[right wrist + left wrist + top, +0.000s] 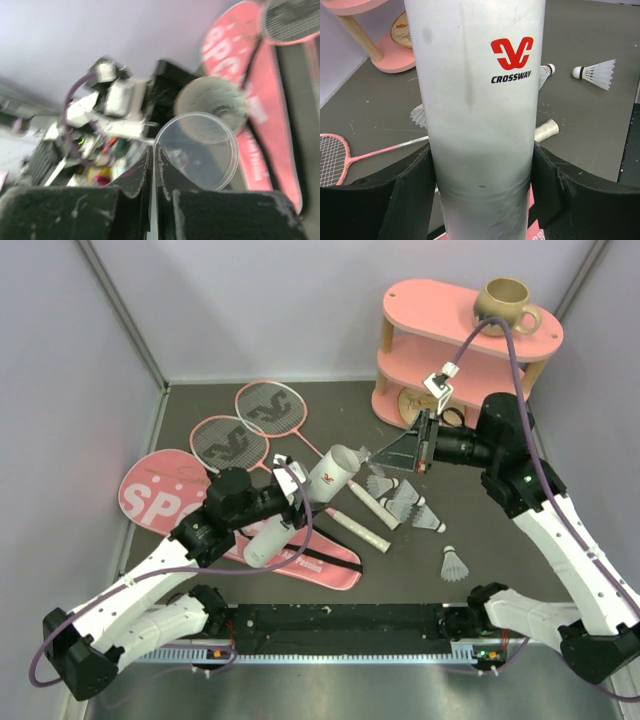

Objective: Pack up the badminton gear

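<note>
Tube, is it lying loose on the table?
No, the left gripper grips the tube from both sides.

Seen from above, bare mat lies open at 12 o'clock. It sits between the rackets at 10 to 11 and the shelf at 1 to 2, which has a mug on top. A second open strip runs at 6 o'clock, between the bag and a lone shuttlecock at 5. The centre is crowded: the tilted tube rises there, and a racket handle lies just beside it. More shuttlecocks cluster toward 3. The left arm reaches in from 7 over the bag, and the right arm blocks 3 to 4. A clear lid hangs near the tube's mouth, leaving little room between them.
</note>
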